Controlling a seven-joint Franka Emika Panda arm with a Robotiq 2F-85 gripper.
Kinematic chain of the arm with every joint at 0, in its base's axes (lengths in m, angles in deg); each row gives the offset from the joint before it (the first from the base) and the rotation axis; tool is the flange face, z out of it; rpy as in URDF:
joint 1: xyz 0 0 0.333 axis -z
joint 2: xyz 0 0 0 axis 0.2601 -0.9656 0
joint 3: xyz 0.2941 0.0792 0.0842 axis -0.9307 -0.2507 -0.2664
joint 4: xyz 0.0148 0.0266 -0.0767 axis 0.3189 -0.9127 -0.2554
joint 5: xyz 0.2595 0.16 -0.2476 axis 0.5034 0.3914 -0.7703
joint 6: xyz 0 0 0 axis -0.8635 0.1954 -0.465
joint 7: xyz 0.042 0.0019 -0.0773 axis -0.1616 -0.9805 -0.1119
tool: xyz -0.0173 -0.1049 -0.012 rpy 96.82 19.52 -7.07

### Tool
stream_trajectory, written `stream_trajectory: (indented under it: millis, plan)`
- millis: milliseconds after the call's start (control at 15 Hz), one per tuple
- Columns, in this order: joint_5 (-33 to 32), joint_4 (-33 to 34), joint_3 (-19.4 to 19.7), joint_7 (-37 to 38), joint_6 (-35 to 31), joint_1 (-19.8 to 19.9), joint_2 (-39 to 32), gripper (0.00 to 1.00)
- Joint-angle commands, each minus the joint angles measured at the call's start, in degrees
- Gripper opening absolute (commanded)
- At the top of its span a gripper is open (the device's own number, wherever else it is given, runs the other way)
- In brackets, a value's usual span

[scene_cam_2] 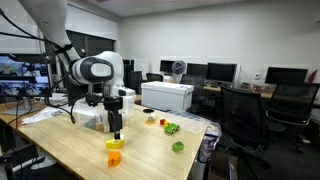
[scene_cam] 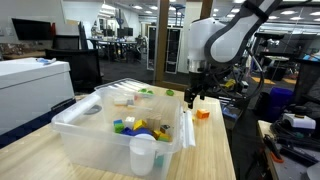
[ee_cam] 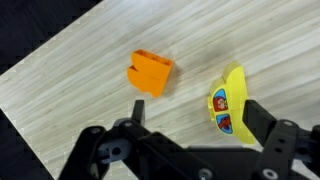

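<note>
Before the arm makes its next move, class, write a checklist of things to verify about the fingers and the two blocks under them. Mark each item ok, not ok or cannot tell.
1. Fingers spread apart: ok, they stand open in the wrist view.
2. Nothing held between them: ok, only the wooden table and part of the yellow block show in the gap.
3. Orange block in full view: ok, it lies alone and unobstructed.
4. Yellow block free of the fingers: cannot tell, as one finger overlaps its edge.
5. Gap centred over a block: not ok. The orange block lies ahead and the yellow block off to one side.
6. Clear bin apart from the fingers: ok in an exterior view.
</note>
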Motion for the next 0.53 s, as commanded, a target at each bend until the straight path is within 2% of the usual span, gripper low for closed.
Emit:
stream_trajectory:
  millis: [0,467]
  plan:
    - [0.07,-0.50,0.53,-4.35,-0.01,-1.57,-1.58,1.00]
    - [-0.78,-0.22,0.24,-5.24,-0.84,-5.10,-2.28,1.00]
